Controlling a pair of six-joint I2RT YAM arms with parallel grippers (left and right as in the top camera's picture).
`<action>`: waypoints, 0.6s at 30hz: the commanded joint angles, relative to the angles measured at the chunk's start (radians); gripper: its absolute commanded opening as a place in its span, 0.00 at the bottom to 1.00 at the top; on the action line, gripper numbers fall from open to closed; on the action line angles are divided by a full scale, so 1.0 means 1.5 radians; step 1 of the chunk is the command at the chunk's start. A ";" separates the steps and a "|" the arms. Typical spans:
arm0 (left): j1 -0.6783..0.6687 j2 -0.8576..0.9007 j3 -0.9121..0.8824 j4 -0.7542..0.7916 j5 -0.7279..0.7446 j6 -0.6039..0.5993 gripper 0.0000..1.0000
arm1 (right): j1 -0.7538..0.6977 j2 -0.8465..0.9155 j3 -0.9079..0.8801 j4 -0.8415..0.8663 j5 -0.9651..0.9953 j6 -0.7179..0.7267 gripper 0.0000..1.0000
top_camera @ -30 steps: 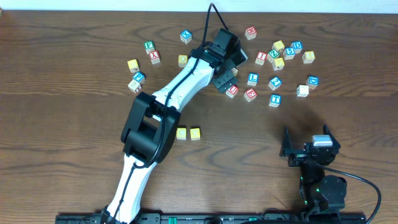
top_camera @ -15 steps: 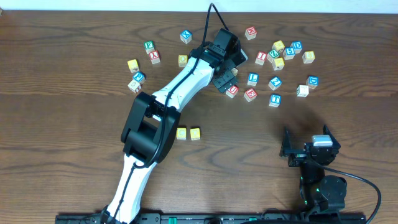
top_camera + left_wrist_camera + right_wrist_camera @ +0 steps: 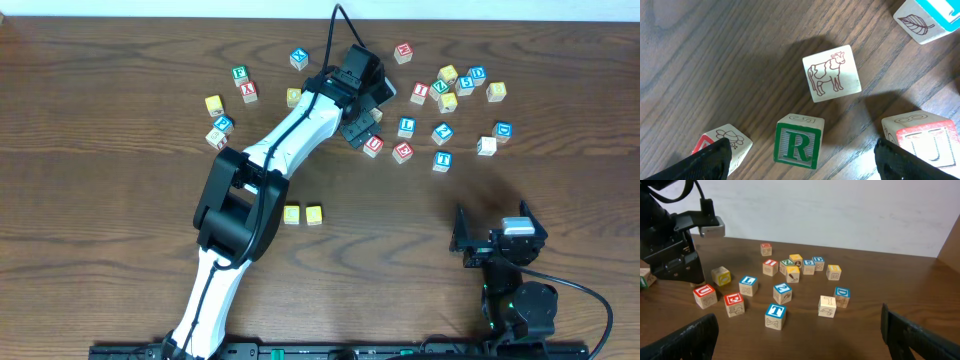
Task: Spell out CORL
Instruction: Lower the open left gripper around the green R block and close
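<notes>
The left gripper (image 3: 810,162) is held wide open astride the R cube (image 3: 799,145), presumably so it can be pinched and carried beside the yellow cubes (image 3: 291,214) lying mid-table.

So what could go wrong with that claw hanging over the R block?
The left gripper hangs open over the R block, but a U block and a red-edged block sit close by its fingers; coming down, it might bump or pinch one. The R also looks slightly askew to the fingers, so it could twist when squeezed.
</notes>
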 commanded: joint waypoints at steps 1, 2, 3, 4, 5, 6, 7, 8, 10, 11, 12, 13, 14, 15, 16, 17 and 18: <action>0.004 -0.006 -0.004 0.001 0.014 -0.001 0.90 | -0.004 -0.004 -0.001 -0.003 -0.002 -0.001 0.99; 0.004 -0.006 -0.004 0.001 0.021 -0.001 0.90 | -0.004 -0.003 -0.001 -0.003 -0.002 -0.001 0.99; 0.004 -0.006 -0.004 0.001 0.027 -0.001 0.90 | -0.004 -0.003 -0.001 -0.003 -0.002 -0.001 0.99; 0.004 -0.006 -0.004 0.001 0.029 -0.001 0.90 | -0.004 -0.004 -0.001 -0.003 -0.002 -0.001 0.99; 0.004 -0.006 -0.004 0.003 0.029 -0.001 0.90 | -0.004 -0.004 -0.001 -0.003 -0.002 -0.001 0.99; 0.004 -0.006 -0.004 0.004 0.029 -0.001 0.90 | -0.004 -0.004 -0.001 -0.003 -0.002 -0.001 0.99; 0.004 -0.006 -0.004 0.004 0.029 -0.001 0.90 | -0.004 -0.004 -0.001 -0.003 -0.002 -0.001 0.99; 0.004 -0.006 -0.004 0.003 0.029 -0.001 0.90 | -0.004 -0.004 -0.001 -0.003 -0.002 -0.001 0.99; 0.004 -0.006 -0.008 0.004 0.029 -0.001 0.90 | -0.004 -0.004 -0.001 -0.003 -0.002 -0.001 0.99; 0.004 -0.006 -0.010 0.003 0.029 -0.001 0.89 | -0.004 -0.004 -0.001 -0.003 -0.002 -0.001 0.99; 0.005 -0.006 -0.013 0.004 0.029 -0.001 0.89 | -0.004 -0.004 -0.001 -0.003 -0.002 -0.001 0.99; 0.006 -0.006 -0.018 0.007 0.029 -0.001 0.89 | -0.004 -0.004 -0.001 -0.003 -0.002 -0.001 0.99; 0.007 -0.006 -0.022 0.009 0.029 -0.001 0.90 | -0.004 -0.004 -0.001 -0.003 -0.002 -0.001 0.99; 0.009 -0.006 -0.026 0.011 0.029 -0.001 0.89 | -0.004 -0.003 -0.001 -0.003 -0.002 -0.001 0.99; 0.011 -0.006 -0.029 0.012 0.029 -0.002 0.89 | -0.004 -0.003 -0.001 -0.003 -0.002 -0.001 0.99; 0.012 -0.006 -0.030 0.012 0.029 -0.004 0.89 | -0.004 -0.004 -0.001 -0.003 -0.002 -0.001 0.99; 0.014 -0.006 -0.030 0.012 0.029 -0.004 0.89 | -0.004 -0.004 -0.001 -0.003 -0.002 -0.001 0.99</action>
